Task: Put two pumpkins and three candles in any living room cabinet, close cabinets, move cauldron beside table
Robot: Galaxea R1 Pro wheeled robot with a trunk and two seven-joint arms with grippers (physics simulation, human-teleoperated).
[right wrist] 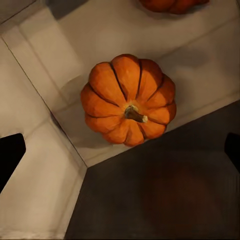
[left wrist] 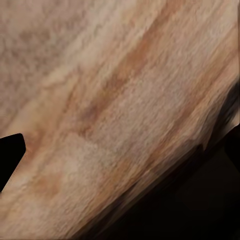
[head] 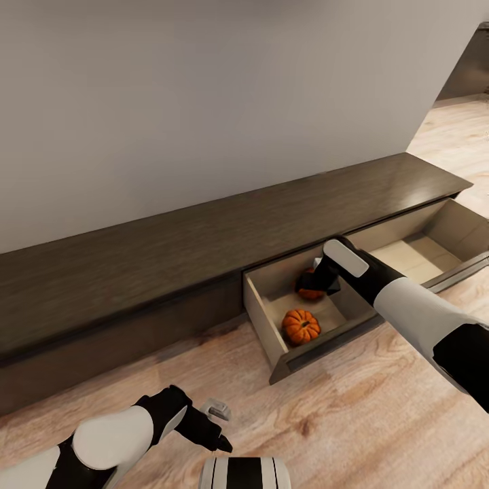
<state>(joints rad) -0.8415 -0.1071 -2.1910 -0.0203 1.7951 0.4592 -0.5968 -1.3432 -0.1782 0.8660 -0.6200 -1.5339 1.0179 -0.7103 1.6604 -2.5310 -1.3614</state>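
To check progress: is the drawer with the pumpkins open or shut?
Open: the drawer juts from the cabinet, showing two pumpkins inside.

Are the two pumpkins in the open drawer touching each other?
Apart. In the head view, bare tan drawer floor shows between the front pumpkin and the back pumpkin, which the right pincer partly hides.

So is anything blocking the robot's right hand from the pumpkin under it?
No. The right gripper hangs over the open drawer, its fingers spread wide, with bare air down to the near pumpkin. The other pumpkin sits off to one side.
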